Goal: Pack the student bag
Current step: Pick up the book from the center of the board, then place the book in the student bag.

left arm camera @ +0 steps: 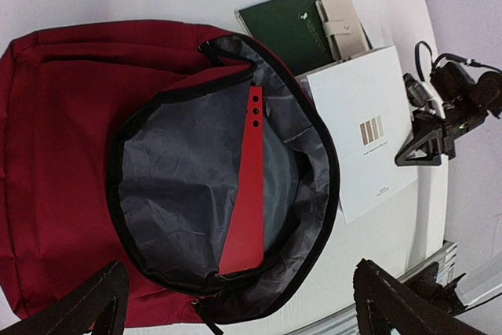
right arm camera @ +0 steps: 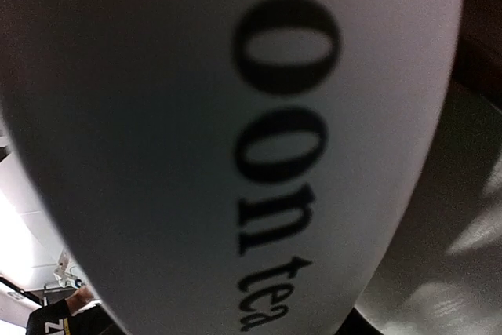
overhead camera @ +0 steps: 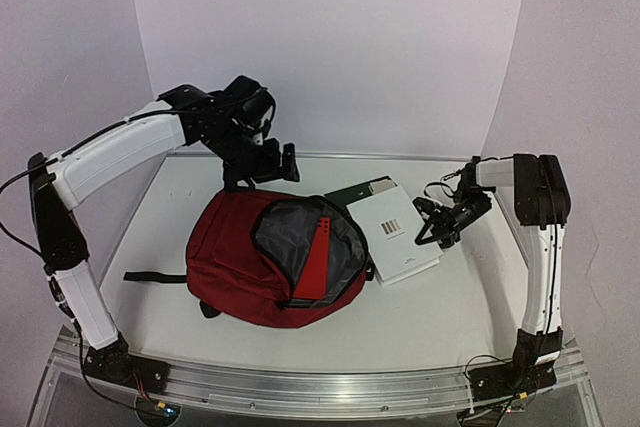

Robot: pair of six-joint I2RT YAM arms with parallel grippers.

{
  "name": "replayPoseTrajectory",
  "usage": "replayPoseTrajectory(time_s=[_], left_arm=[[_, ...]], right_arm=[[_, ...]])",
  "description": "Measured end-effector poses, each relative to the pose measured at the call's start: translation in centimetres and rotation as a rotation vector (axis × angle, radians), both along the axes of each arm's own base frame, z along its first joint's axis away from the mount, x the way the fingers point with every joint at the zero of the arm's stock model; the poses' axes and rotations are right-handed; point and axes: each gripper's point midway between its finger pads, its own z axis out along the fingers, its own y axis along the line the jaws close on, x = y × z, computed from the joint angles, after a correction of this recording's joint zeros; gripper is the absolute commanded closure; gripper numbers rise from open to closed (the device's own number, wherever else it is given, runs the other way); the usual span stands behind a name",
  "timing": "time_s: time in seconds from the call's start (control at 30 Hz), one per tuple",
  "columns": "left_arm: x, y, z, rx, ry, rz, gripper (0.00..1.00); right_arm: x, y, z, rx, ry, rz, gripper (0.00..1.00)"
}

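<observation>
The student bag [overhead camera: 225, 257] lies in the middle of the table, dark red, its mouth unzipped and the grey lining [left arm camera: 180, 194] showing. A flat red folder [left arm camera: 249, 194] stands slanted inside the opening. My left gripper [overhead camera: 268, 159] hovers above the bag's far side, open and holding nothing, its fingers [left arm camera: 90, 307] spread wide over the mouth. My right gripper [overhead camera: 434, 228] is at the right edge of a white book [overhead camera: 396, 234] beside the bag. That book's cover [right arm camera: 157, 154], with black lettering, fills the right wrist view and hides the fingers.
A green notebook [left arm camera: 290, 25] lies partly under the white book, with a beige case [left arm camera: 341, 27] on top of it. A black strap [overhead camera: 155, 276] trails left from the bag. The table's metal front rail [overhead camera: 320, 387] runs along the near edge.
</observation>
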Motion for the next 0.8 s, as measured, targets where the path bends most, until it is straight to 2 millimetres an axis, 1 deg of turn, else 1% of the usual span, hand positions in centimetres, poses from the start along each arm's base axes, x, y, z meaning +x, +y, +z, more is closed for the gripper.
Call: replayPoseTrajectory(time_s=[0.1,0.23,0.27,0.33,0.4,0.47,0.57,0.63,0.7,0.8], left_arm=[[-0.1,-1.3,-2.4,0.061,0.047,-0.026,0.06],[-0.3,-2.8,-5.1,0.169,0.082,-0.055,0.11],[-0.3,-3.2,-5.5,0.194,0.086,-0.061,0.11],[-0.5,-4.1,-6.4,0.235,0.091,-0.075,0.14],[-0.7,-5.1,-7.3,0.273,0.095,-0.089,0.2],[-0.9,-5.9,-8.3,0.3,0.1,-0.1,0.23],[-1.1,-6.6,-10.3,0.348,0.117,-0.112,0.29],[-0.9,-6.7,-11.6,0.374,0.134,-0.108,0.31],[-0.7,-6.8,-13.2,0.396,0.154,-0.104,0.32],[-0.9,-6.4,-15.3,0.435,0.191,-0.09,0.35]], right_arm=[[-0.1,0.2,1.1,0.012,0.004,-0.016,0.75],[-0.2,-0.1,3.2,0.018,-0.016,-0.049,0.96],[-0.2,-0.2,4.0,0.024,-0.024,-0.061,0.99],[0.1,-0.5,5.6,0.036,-0.044,-0.091,1.0],[0.6,-1.2,7.1,0.051,-0.065,-0.132,1.0],[1.1,-2.0,8.5,0.066,-0.082,-0.173,1.0],[1.6,-2.8,10.1,0.091,-0.087,-0.228,1.0],[1.5,-2.8,10.9,0.108,-0.077,-0.25,1.0],[1.1,-2.5,11.4,0.121,-0.047,-0.266,1.0],[0.1,-2.2,11.4,0.107,0.036,-0.306,1.0]])
